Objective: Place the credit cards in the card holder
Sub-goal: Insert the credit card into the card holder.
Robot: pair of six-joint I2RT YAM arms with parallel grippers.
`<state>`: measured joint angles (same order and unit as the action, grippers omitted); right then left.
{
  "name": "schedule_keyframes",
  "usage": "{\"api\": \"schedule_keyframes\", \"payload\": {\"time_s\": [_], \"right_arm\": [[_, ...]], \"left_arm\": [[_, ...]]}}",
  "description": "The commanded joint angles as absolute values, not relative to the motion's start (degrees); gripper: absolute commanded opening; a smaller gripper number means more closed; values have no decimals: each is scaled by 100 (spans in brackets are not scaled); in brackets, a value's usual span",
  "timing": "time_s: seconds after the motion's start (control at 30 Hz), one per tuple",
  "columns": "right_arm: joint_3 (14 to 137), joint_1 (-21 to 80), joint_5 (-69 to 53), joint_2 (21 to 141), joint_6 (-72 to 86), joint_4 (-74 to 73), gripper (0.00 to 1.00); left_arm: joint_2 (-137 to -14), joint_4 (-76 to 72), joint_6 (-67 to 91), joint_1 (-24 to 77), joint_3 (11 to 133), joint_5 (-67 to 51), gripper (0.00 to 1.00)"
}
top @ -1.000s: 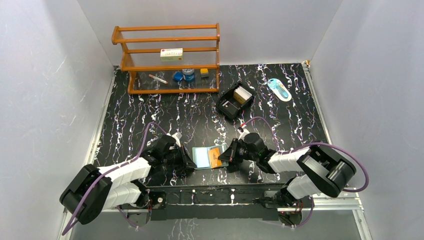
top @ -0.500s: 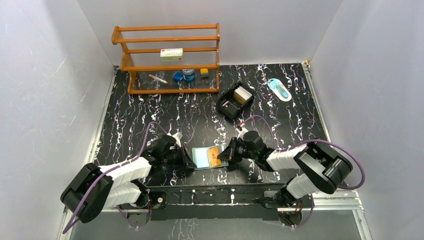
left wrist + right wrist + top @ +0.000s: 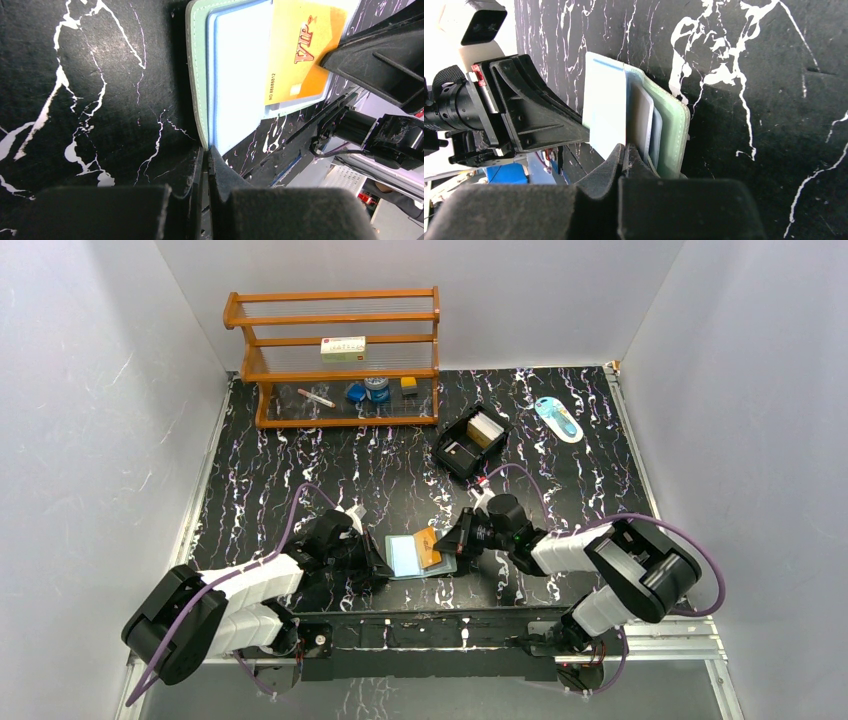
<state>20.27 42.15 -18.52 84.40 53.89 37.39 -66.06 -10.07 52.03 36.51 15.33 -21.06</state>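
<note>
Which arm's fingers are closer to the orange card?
Right. The right fingers grip the orange card at its edge; the left fingers grip the card holder at its opposite edge, clear of the card.

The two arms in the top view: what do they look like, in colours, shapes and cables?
Both the left arm and the right arm have white link covers between bulky, rounded black joints. A purple cable loops loosely along each arm. The left gripper and the right gripper are matt black, with fingers that taper to thin tips.
</note>
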Motion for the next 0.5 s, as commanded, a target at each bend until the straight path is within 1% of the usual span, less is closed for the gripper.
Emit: {"api": "schedule_keyframes", "payload": {"time_s": [0.0, 0.2, 0.37, 0.47], "right_arm": [[2208, 4147, -2092, 8600, 5352, 3894, 0], [2048, 4153, -2370, 8996, 5708, 4577, 0], [1804, 4162, -2334, 9038, 5810, 4600, 0], [1827, 4163, -2221, 8962, 5854, 4297, 0]], "left_arm": [[-6645, -896, 5096, 3674, 1468, -2215, 0], [-6652, -902, 5116, 3674, 1476, -2206, 0], [-6663, -899, 5124, 3679, 1486, -2206, 0], [-6671, -896, 5115, 3677, 1499, -2208, 0]]}}
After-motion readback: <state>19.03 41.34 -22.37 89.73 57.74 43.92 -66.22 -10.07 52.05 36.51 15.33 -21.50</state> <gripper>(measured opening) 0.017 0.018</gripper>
